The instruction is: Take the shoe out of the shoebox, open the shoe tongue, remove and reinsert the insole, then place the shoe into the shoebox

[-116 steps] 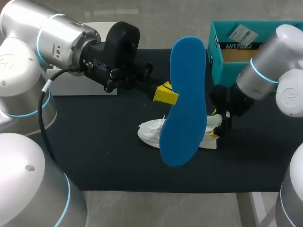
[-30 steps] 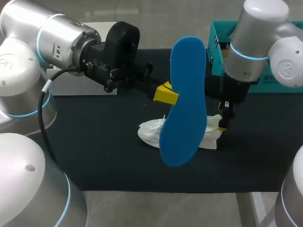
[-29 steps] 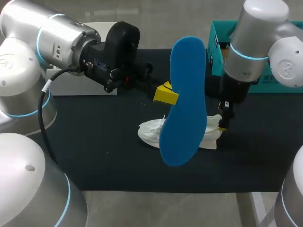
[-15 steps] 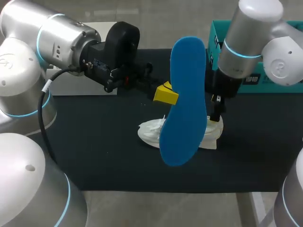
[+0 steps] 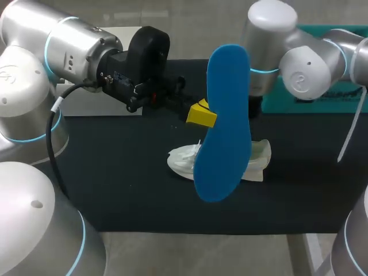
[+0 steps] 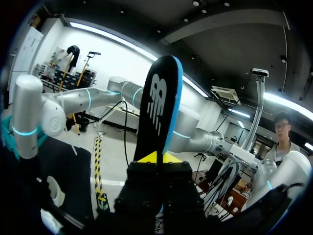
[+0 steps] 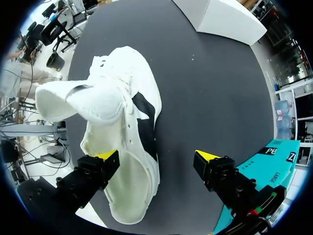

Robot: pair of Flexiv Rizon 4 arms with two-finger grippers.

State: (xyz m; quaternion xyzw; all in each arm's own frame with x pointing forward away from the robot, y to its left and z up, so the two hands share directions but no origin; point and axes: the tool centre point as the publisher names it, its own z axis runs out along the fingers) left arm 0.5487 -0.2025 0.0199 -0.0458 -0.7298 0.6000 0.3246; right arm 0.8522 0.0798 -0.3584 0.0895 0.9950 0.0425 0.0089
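Observation:
My left gripper (image 5: 201, 113) is shut on a blue insole (image 5: 224, 121) and holds it upright above the mat. In the left wrist view the insole (image 6: 159, 107) shows its black printed side, rising from between the yellow tips of the left gripper (image 6: 157, 157). The white shoe (image 5: 256, 161) stands on its sole on the black mat, partly hidden behind the insole. My right gripper (image 7: 155, 157) hangs open above the shoe (image 7: 124, 147), whose tongue (image 7: 88, 100) is folded out. The head view hides that gripper behind the insole.
The teal shoebox (image 5: 322, 103) stands at the back right, mostly covered by my right arm; its side (image 7: 264, 161) shows beside the right gripper. A white lid (image 5: 95, 103) lies at the back left behind my left arm. The black mat (image 5: 115, 172) covers the table.
My right arm has lifted away from the shoe's heel and swung up and left, behind the insole. The left arm and the insole have not moved.

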